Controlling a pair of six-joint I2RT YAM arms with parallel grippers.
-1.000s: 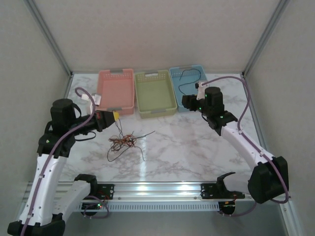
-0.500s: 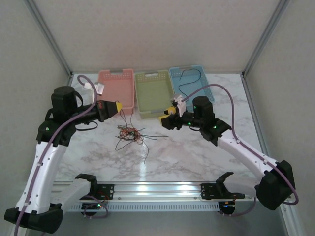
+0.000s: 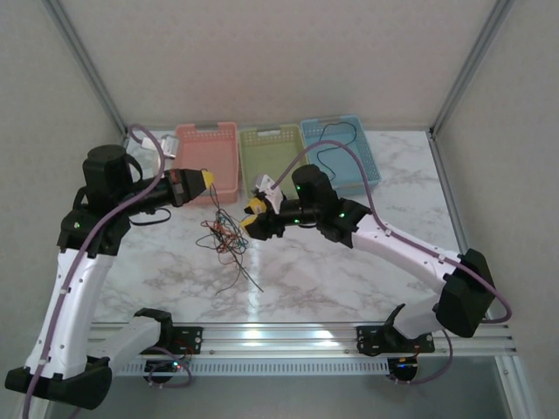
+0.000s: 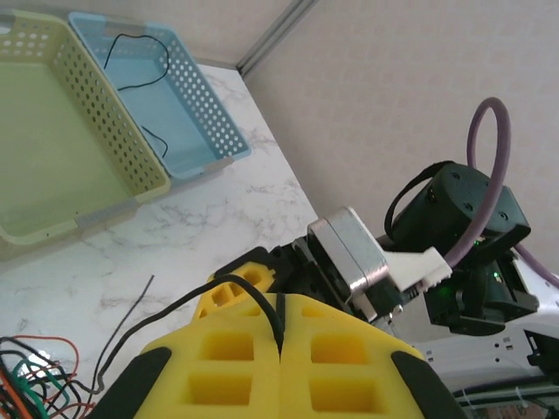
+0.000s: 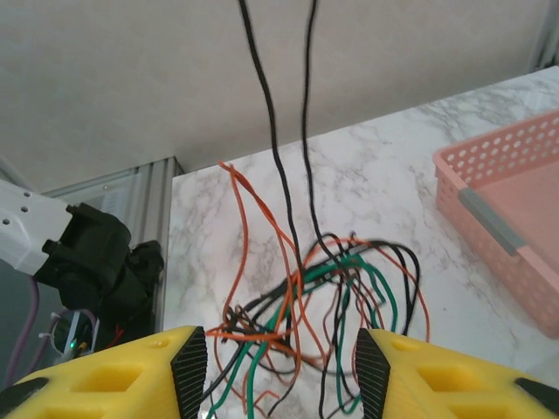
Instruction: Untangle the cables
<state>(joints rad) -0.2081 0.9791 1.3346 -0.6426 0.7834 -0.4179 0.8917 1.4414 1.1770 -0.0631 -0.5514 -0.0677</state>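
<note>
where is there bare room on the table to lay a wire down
Bare table between the right arm and the near rail, and right of the blue basket. Crowded around the tangle, left gripper and right gripper.

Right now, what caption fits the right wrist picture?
Open right end effector facing a tangle of black, orange and green cables.

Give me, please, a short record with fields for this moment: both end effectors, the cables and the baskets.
left end effector: shut on a black strand, raised above the table
right end effector: open, fingers on either side of the tangle, gripping nothing
cables: black, orange and green, one tangle hanging under the left end effector
blue basket: one black cable inside
pink basket: no cable visible inside
green basket: no cable visible inside
</note>
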